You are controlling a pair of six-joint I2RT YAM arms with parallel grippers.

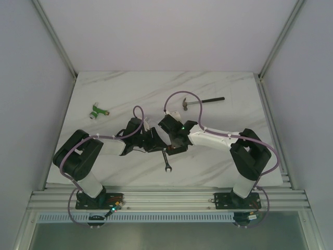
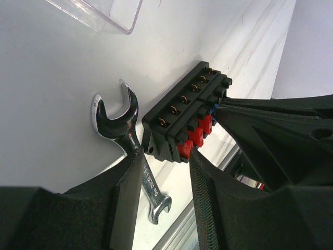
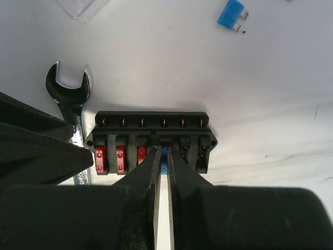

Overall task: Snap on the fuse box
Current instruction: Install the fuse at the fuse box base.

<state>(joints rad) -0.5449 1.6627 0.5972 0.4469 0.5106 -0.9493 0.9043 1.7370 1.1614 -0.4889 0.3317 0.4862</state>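
The pale worktop (image 1: 222,175) carries it all, and both arms meet near its middle. A hammer (image 1: 200,101) lies well beyond the right gripper (image 3: 162,153), out of the way. The wrench (image 2: 114,133) lies under the left gripper (image 2: 165,156), touching the fuse box (image 3: 130,130), which sits just ahead of both grippers. The left gripper's jaws stand half spread about the box's end, likely to steady it; I cannot tell whether they clamp. The clear cover (image 2: 99,13) waits farther ahead, not yet on. The right gripper is clenched on a seated blue fuse (image 3: 164,157), apparently pressing it home first.
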